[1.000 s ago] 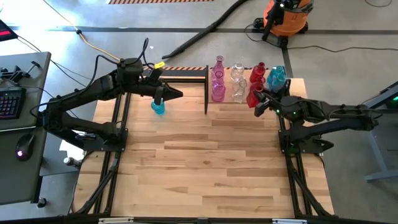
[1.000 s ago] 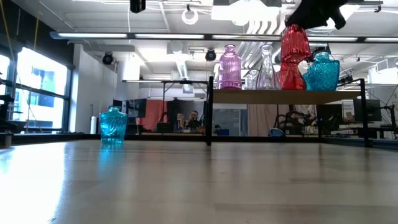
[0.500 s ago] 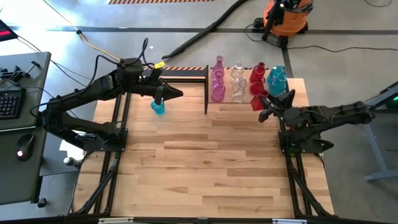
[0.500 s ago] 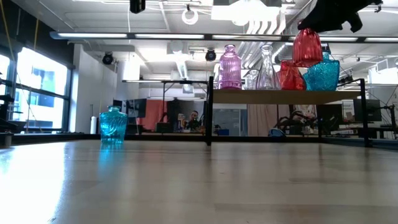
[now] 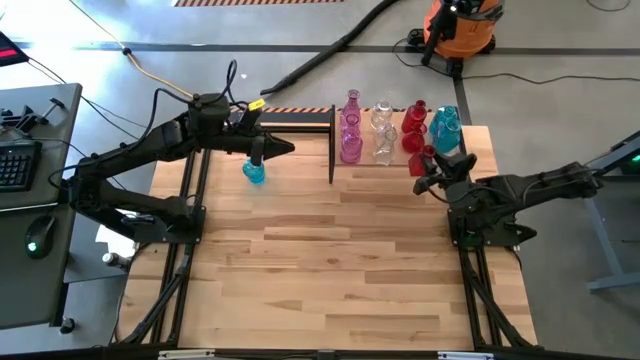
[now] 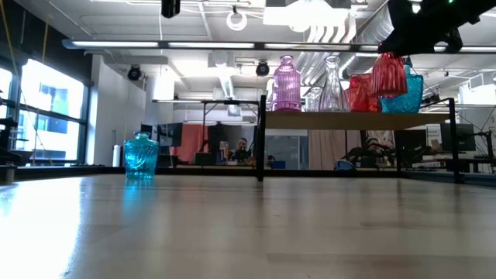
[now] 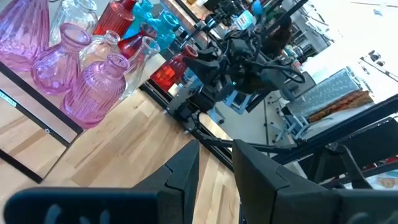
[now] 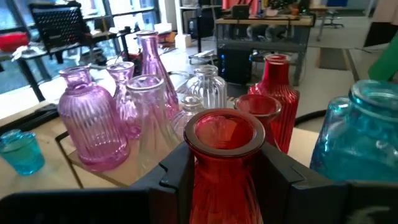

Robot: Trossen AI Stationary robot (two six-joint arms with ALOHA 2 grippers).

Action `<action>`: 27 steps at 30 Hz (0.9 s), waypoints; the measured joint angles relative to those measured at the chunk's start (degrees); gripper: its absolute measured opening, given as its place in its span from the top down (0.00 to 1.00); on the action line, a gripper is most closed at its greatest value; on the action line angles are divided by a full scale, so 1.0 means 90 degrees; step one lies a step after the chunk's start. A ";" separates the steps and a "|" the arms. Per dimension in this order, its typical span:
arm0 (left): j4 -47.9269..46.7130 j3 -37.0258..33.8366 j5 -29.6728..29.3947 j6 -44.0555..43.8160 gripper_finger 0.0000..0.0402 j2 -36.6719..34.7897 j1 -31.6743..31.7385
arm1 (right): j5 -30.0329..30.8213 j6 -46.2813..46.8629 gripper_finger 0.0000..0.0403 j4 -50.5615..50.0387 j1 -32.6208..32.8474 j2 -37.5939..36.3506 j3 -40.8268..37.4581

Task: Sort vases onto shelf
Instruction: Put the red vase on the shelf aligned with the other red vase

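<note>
Behind the worktop we see a workshop floor with an orange vacuum. Our right claw pinches a red vase by its neck, held beside the shelf at the far right corner. Our left claw, fingers nearly closed, hovers over a teal vase near the far edge.
</note>
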 joint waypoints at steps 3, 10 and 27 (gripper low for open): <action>0.0000 0.0000 0.0000 0.0000 0.78 0.0000 0.0000 | 0.0147 -0.0306 0.73 0.0547 0.0020 0.0002 -0.0259; 0.0000 0.0000 -0.0005 0.0151 0.78 0.0000 0.0000 | 0.0312 -0.0599 0.73 0.1320 0.0016 0.0016 -0.0722; -0.0007 0.0000 -0.0007 0.0333 0.78 0.0000 0.0000 | 0.0133 -0.1046 0.73 0.1515 -0.0458 0.0039 -0.0746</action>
